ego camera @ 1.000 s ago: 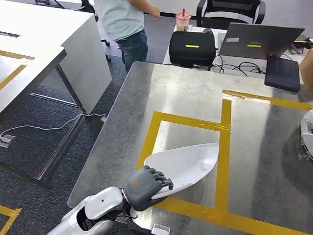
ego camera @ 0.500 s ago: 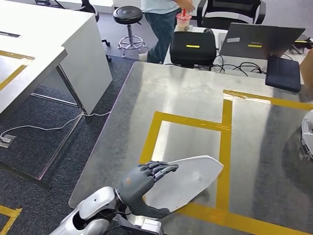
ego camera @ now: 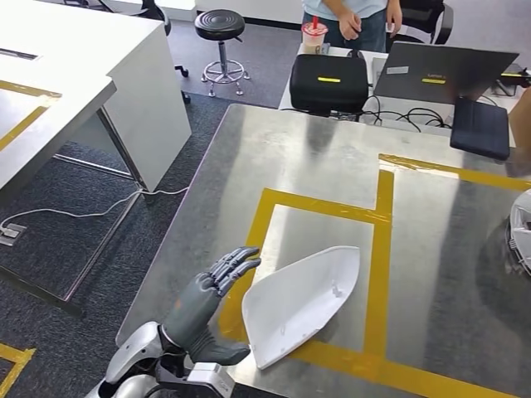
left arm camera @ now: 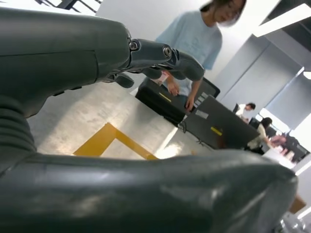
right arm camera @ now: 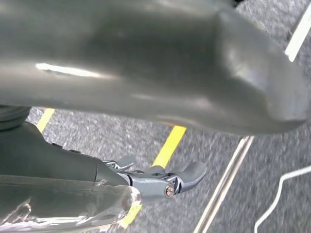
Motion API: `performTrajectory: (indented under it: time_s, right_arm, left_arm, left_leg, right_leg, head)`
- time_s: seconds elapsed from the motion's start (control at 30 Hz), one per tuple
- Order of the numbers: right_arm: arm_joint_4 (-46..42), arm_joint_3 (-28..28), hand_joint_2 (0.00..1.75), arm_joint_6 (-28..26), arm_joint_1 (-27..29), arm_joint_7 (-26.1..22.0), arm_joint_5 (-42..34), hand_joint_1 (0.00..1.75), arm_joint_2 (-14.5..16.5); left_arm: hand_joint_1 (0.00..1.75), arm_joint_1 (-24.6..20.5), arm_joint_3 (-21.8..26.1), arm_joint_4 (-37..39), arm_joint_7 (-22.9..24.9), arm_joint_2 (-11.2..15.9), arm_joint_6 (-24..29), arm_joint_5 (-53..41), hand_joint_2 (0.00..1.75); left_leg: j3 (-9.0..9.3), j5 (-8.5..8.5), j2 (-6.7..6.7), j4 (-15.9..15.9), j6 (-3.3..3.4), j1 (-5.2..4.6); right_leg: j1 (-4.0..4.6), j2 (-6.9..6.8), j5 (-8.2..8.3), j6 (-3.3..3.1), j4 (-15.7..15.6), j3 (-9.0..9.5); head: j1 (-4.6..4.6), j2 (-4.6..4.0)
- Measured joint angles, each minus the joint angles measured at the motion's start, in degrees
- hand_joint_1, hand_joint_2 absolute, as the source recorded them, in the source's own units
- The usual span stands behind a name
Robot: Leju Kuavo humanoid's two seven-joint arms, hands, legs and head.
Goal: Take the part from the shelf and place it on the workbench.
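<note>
The white curved part (ego camera: 300, 303) lies on the steel workbench (ego camera: 300, 157), inside the rectangle of yellow tape (ego camera: 379, 240), its near corner over the front strip. My left hand (ego camera: 207, 311) hovers just left of the part with fingers spread and holds nothing; a small gap separates it from the part's edge. In the left wrist view the same hand (left arm camera: 73, 63) reaches out over the bench, fingers (left arm camera: 165, 53) straight. The right wrist view has my right hand (right arm camera: 55, 165) hanging above the carpet, fingers (right arm camera: 165, 182) extended and nothing in them.
A person (ego camera: 351, 16) stands behind the bench at a far table with a black case (ego camera: 328, 81), a laptop (ego camera: 438, 70), a dark pad (ego camera: 479, 126) and a drink cup (ego camera: 313, 35). A white round object (ego camera: 521, 224) sits at the bench's right edge. White desks (ego camera: 75, 75) stand left.
My left hand has let go of the white part and pulled back to the left with fingers spread. The part now lies free on the bench. The person walked rightward behind the bench.
</note>
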Motion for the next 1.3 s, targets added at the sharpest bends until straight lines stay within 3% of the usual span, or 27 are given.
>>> performTrajectory:
  time_s: [0.07, 0.17, 0.23, 0.3, 0.33, 0.37, 0.43, 0.5, 0.57, 0.6, 0.67, 0.7, 0.73, 0.8, 0.83, 0.87, 0.9, 0.93, 0.97, 1.0, 1.03, 1.07, 1.13, 1.2, 1.23, 1.3]
  right_arm:
    - [-1.0, 1.3, 0.00, -1.6, 0.1, -1.2, -1.7, 0.00, -0.5]
    - [-2.4, 3.0, 0.00, -3.1, 0.4, -2.6, -4.0, 0.00, -1.4]
    - [-3.9, 4.2, 0.00, -4.4, 0.5, -2.7, -5.3, 0.00, -2.3]
    - [-5.6, 5.7, 0.00, -6.3, 0.4, -2.8, -6.9, 0.00, -3.4]
    - [-6.4, 6.6, 0.00, -7.1, 0.3, -3.0, -7.9, 0.00, -3.9]
    - [-6.9, 7.5, 0.00, -7.9, 0.1, -3.3, -8.9, 0.00, -4.2]
    - [-7.7, 9.5, 0.00, -9.0, -0.5, -4.4, -11.1, 0.00, -4.9]
    - [-8.5, 11.5, 0.00, -10.1, -1.2, -5.6, -13.1, 0.00, -5.4]
    - [-9.4, 13.3, 0.00, -11.3, -1.8, -6.3, -14.6, 0.00, -6.0]
    - [-10.0, 14.1, 0.00, -11.8, -1.9, -6.5, -15.1, 0.00, -6.3]
    - [-11.0, 15.7, 0.00, -12.6, -2.3, -6.9, -16.1, 0.00, -7.0]
    - [-11.3, 16.5, 0.00, -12.9, -2.5, -7.2, -16.8, 0.00, -7.3]
    - [-11.5, 17.2, 0.00, -13.3, -2.7, -7.7, -17.7, 0.00, -7.5]
    - [-11.7, 18.7, 0.00, -14.1, -3.4, -8.7, -19.4, 0.00, -7.8]
    - [-11.9, 19.4, 0.00, -14.5, -3.8, -9.1, -20.3, 0.00, -8.0]
    - [-12.2, 20.1, 0.00, -14.8, -4.2, -9.5, -21.1, 0.00, -8.1]
    - [-12.4, 20.7, 0.00, -15.1, -4.6, -9.9, -21.8, 0.00, -8.3]
    - [-12.6, 21.2, 0.00, -15.2, -4.8, -10.2, -22.3, 0.00, -8.5]
    - [-12.8, 21.6, 0.00, -15.3, -4.9, -10.5, -22.7, 0.00, -8.6]
    - [-12.9, 21.8, 0.00, -15.3, -5.0, -10.6, -22.8, 0.00, -8.8]
    - [-13.1, 21.9, 0.00, -15.3, -5.1, -10.7, -22.7, 0.00, -8.9]
    - [-13.4, 22.0, 0.00, -15.3, -5.1, -10.5, -22.2, 0.00, -9.1]
    - [-14.1, 21.7, 0.00, -15.4, -4.5, -9.1, -20.2, 0.00, -9.3]
    - [-15.2, 20.7, 0.00, -15.4, -3.2, -6.8, -16.8, 0.00, -9.4]
    - [-15.8, 19.9, 0.00, -15.4, -2.3, -5.8, -15.1, 0.00, -9.4]
    - [-16.9, 18.4, 0.00, -15.4, -1.1, -4.5, -13.0, 0.00, -9.5]
  left_arm:
    - [0.00, 2.0, 1.8, -1.4, -1.1, 1.0, 1.7, 3.4, 0.00]
    - [0.00, 4.5, 3.9, -2.6, -2.3, 2.7, 4.6, 7.5, 0.00]
    - [0.00, 5.9, 5.1, -3.6, -2.7, 3.5, 6.0, 10.0, 0.00]
    - [0.00, 7.7, 6.2, -4.6, -2.9, 4.3, 7.1, 12.7, 0.00]
    - [0.00, 8.4, 6.8, -4.9, -3.0, 4.6, 7.5, 13.9, 0.00]
    - [0.00, 9.1, 7.4, -5.0, -3.0, 5.0, 7.8, 14.9, 0.00]
    - [0.00, 10.3, 8.6, -5.3, -3.0, 5.5, 8.4, 16.4, 0.00]
    - [0.00, 11.5, 9.9, -5.8, -3.0, 5.8, 8.8, 17.5, 0.00]
    - [0.00, 12.4, 11.1, -6.4, -3.3, 6.1, 9.0, 18.4, 0.00]
    - [0.00, 12.8, 11.6, -6.7, -3.4, 6.3, 9.1, 18.7, 0.00]
    - [0.00, 13.9, 12.5, -7.0, -3.6, 6.4, 9.1, 19.4, 0.00]
    - [0.00, 14.4, 12.9, -7.1, -3.7, 6.5, 9.1, 19.9, 0.00]
    - [0.00, 14.9, 13.4, -7.1, -3.9, 6.5, 9.0, 20.7, 0.00]
    - [0.00, 15.7, 14.6, -7.0, -4.8, 6.8, 8.9, 23.0, 0.00]
    - [0.00, 16.1, 15.5, -6.9, -5.4, 6.9, 8.9, 24.5, 0.00]
    - [0.00, 16.6, 16.4, -6.7, -5.9, 7.1, 8.9, 25.9, 0.00]
    - [0.00, 17.0, 17.4, -6.5, -6.3, 7.1, 8.9, 27.3, 0.00]
    - [0.00, 17.4, 18.6, -6.2, -6.4, 6.9, 8.9, 28.4, 0.00]
    - [0.00, 17.8, 19.8, -5.9, -6.4, 6.6, 9.0, 29.2, 0.00]
    - [0.00, 18.3, 21.0, -5.7, -6.4, 6.2, 9.0, 29.9, 0.00]
    - [0.00, 18.7, 22.3, -5.5, -6.3, 5.7, 8.9, 30.9, 0.00]
    - [0.00, 19.1, 23.5, -5.4, -6.2, 5.0, 8.8, 32.0, 0.00]
    - [0.00, 19.7, 26.9, -4.7, -5.9, 2.8, 7.7, 34.7, 0.00]
    - [0.00, 20.1, 31.7, -3.3, -5.7, -0.6, 5.0, 36.0, 0.00]
    - [0.00, 20.3, 34.6, -2.4, -5.9, -2.4, 3.4, 36.1, 0.00]
    - [0.00, 20.6, 39.7, -0.8, -6.5, -5.4, 0.8, 35.8, 0.00]
  left_leg:
    - [-0.31, -0.09, -0.16, 0.7, -0.83, -0.02]
    - [-0.98, -0.22, -0.29, 1.3, -1.54, 0.01]
    - [-2.54, -3.26, -0.28, 4.6, -1.94, 0.09]
    - [-5.20, -8.06, -0.28, 11.6, -2.05, 0.04]
    - [-6.24, -9.72, -0.28, 14.8, -1.96, 0.00]
    - [-6.57, -10.30, -0.28, 16.6, -1.76, -0.07]
    - [-4.27, -8.35, -0.29, 14.6, -0.94, -0.39]
    - [1.29, -6.05, -0.28, 7.0, 0.28, -1.09]
    - [5.05, -5.63, -0.18, 1.2, 0.66, -1.69]
    - [5.53, -5.58, -0.14, 0.0, 0.61, -1.92]
    - [4.79, -4.32, -0.07, -0.5, 0.73, -1.96]
    - [4.26, -3.54, -0.02, -0.7, 1.05, -1.87]
    - [3.61, -2.73, 0.03, -0.8, 1.36, -1.72]
    - [1.98, -1.31, 0.13, -0.9, 1.74, -1.61]
    - [1.09, -0.59, 0.20, -0.8, 1.78, -1.63]
    - [0.17, 0.15, 0.28, -0.8, 1.76, -1.65]
    - [-0.76, 0.88, 0.35, -0.7, 1.70, -1.67]
    - [-1.63, 1.58, 0.39, -0.7, 1.60, -1.66]
    - [-2.40, 2.21, 0.40, -0.6, 1.44, -1.63]
    - [-3.00, 2.79, 0.40, -0.5, 1.21, -1.66]
    - [-3.40, 3.27, 0.41, -0.3, 0.95, -1.70]
    - [-3.62, 3.79, 0.43, -0.2, 0.68, -1.75]
    - [-3.82, 4.76, 0.47, -0.2, 0.18, -1.76]
    - [-4.22, 4.47, 0.33, 0.1, -0.44, -1.62]
    - [-4.81, 2.57, 0.23, 1.5, -0.87, -1.52]
    - [-6.72, -3.52, 0.07, 7.4, -1.65, -1.20]
  right_leg:
    - [0.04, 0.46, 0.20, -0.38, -2.5, 1.49]
    - [0.12, 0.60, 0.48, -1.96, -1.9, 0.51]
    - [0.18, 0.45, 1.05, -3.03, -1.8, -0.41]
    - [0.42, 0.39, 1.83, -3.93, -1.8, -1.56]
    - [0.61, 0.37, 2.26, -4.20, -1.8, -2.19]
    - [0.82, 0.36, 2.72, -4.36, -1.8, -2.83]
    - [1.27, 0.36, 3.79, -4.44, -1.8, -4.16]
    - [1.60, 0.48, 4.97, -4.35, -1.8, -5.31]
    - [1.70, 0.45, 6.15, -3.98, -2.0, -5.83]
    - [1.66, 0.39, 6.75, -3.65, -2.3, -5.90]
    - [1.46, 0.26, 7.61, -2.95, -2.8, -6.05]
    - [1.42, 0.20, 6.72, -2.64, -2.4, -6.43]
    - [1.42, 0.14, 4.69, -2.37, -0.9, -7.04]
    - [1.39, 0.02, -1.47, -2.02, 5.3, -8.58]
    - [1.38, 0.01, -3.72, -1.89, 8.9, -9.02]
    - [1.39, 0.00, -4.63, -1.81, 11.6, -8.88]
    - [1.40, 0.00, -4.12, -1.77, 12.7, -7.87]
    - [1.41, -0.01, -2.72, -1.75, 11.7, -5.86]
    - [1.41, -0.03, -1.30, -1.75, 8.8, -2.81]
    - [1.42, -0.06, -1.03, -1.77, 4.6, 0.69]
    - [1.48, -0.03, -1.53, -1.94, 0.2, 3.93]
    - [1.55, -0.01, -2.37, -2.19, -3.2, 6.04]
    - [1.76, 0.03, -3.10, -2.96, -5.8, 6.98]
    - [1.63, -0.25, -2.27, -3.87, -5.8, 6.03]
    - [1.49, -0.39, -1.63, -4.31, -5.9, 5.39]
    - [1.35, -0.47, -0.17, -4.81, -5.9, 3.80]
  head:
    - [0.07, 0.00]
    - [-0.18, 0.00]
    - [-0.36, 0.00]
    - [-0.48, 0.00]
    - [-0.50, 0.00]
    - [-0.53, 0.00]
    - [-0.53, 0.00]
    - [-0.54, 0.00]
    - [-0.56, 0.01]
    - [-0.65, 0.01]
    - [-0.87, 0.02]
    - [-0.86, 0.02]
    - [-0.78, 0.02]
    - [-0.59, 0.02]
    - [-0.58, 0.02]
    - [-0.59, 0.01]
    - [-0.59, 0.01]
    - [-0.60, 0.00]
    - [-0.59, 0.01]
    - [-0.58, 0.01]
    - [-0.60, 0.02]
    - [-0.65, 0.02]
    - [-0.73, 0.01]
    - [-0.69, 0.01]
    - [-0.83, 0.01]
    - [-1.14, 0.00]
